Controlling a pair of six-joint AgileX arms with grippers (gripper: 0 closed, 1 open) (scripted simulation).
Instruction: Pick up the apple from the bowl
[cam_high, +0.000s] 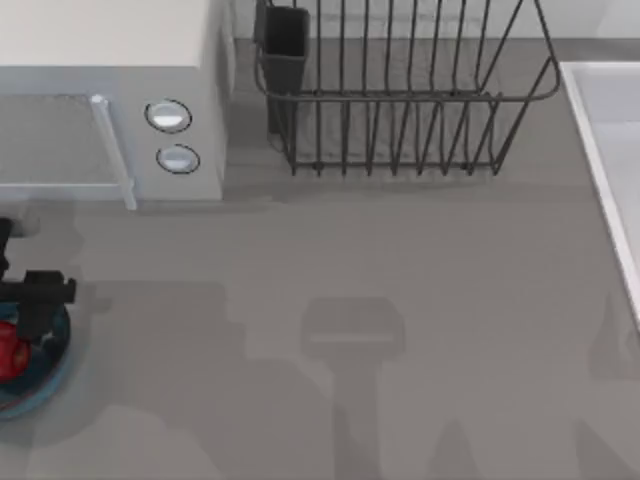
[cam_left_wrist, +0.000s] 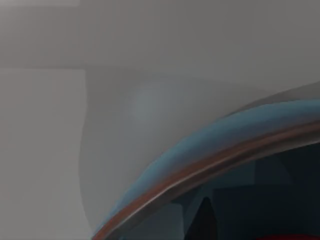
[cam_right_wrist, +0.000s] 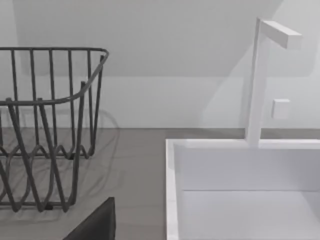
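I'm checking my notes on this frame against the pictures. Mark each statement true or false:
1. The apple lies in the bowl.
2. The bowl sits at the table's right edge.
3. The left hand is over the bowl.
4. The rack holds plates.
1. True: the apple lies in the bowl.
2. False: it sits at the left edge.
3. True: the left hand is over it.
4. False: the rack holds none.

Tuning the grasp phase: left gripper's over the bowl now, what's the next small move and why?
Probably ease the left gripper straight down onto the apple. In the top view it sits over the bowl with the apple partly beneath it; whether the fingers bracket it can't be judged.
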